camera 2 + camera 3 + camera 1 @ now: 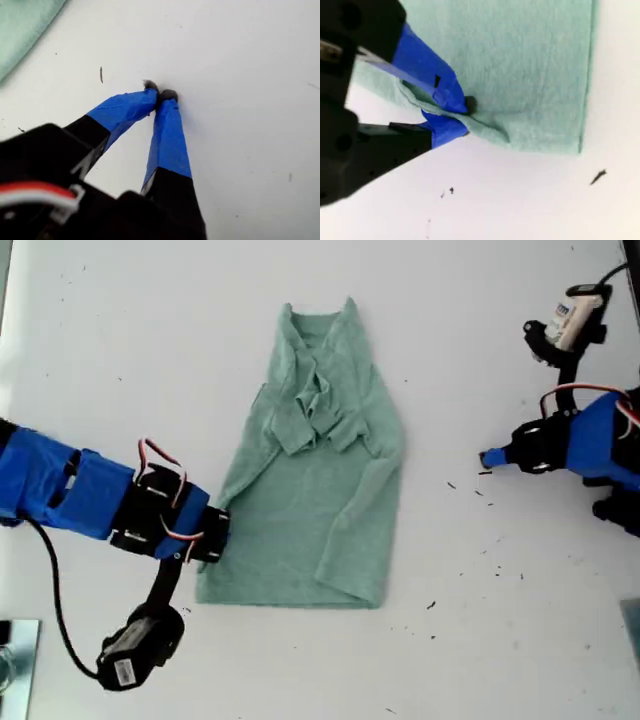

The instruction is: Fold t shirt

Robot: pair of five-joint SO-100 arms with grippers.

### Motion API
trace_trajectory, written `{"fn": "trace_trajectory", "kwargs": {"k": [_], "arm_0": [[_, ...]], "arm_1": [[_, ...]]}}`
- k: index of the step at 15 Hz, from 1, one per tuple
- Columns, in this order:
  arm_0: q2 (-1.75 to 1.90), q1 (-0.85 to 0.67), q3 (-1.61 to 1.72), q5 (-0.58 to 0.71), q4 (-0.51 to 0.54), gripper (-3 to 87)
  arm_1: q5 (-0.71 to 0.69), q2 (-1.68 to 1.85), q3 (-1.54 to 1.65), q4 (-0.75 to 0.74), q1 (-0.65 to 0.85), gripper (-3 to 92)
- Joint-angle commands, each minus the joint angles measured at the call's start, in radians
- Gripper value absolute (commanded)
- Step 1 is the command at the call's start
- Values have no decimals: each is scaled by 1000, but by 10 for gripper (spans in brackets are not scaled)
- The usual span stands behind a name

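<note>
The pale green t shirt [310,470] lies on the white table in the middle of the exterior view, its sides and sleeves folded inward and its neck at the far end. My second gripper [215,535] comes in from the exterior view's left. It is shut on the t shirt's [530,65] side edge near the hem, and the cloth bunches between the blue-taped fingertips [455,100]. My first gripper [490,457] rests at the exterior view's right, apart from the shirt. Its tips [161,94] are shut together over bare table, with only a corner of the t shirt [20,25] in its view.
Small dark specks [432,606] dot the white table [480,660] toward the exterior view's right. A metallic object [15,660] sits at that view's lower left corner. A cable trails from the second arm's camera [135,645].
</note>
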Motion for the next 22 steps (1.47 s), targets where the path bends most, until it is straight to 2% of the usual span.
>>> {"fn": "trace_trajectory", "kwargs": {"k": [1,2,5,8,9,10,11,14,15,18,22], "arm_0": [[264,-44,-9,-12,51,-1],[295,-69,-9,-14,86,-2],[196,-115,-152,51,92,-2],[-206,-133,-680,189,117,-2],[-339,-133,-890,236,75,-1],[-360,-132,-873,285,-115,-1],[-420,-143,-896,304,-187,2],[-560,-164,-893,353,-236,222],[-600,-166,-893,359,-241,234],[-601,-161,-890,370,-206,261],[-35,-112,-790,410,-6,247]], "arm_1": [[0,41,12,32,2,24],[2,66,18,44,2,24],[5,94,26,58,0,24],[8,95,26,58,0,24],[8,95,28,58,0,24],[8,95,28,58,0,24],[8,95,28,58,0,24],[8,98,28,58,-3,24],[6,101,28,58,-3,24],[8,123,34,69,-5,24],[8,140,37,78,-8,24]]}}
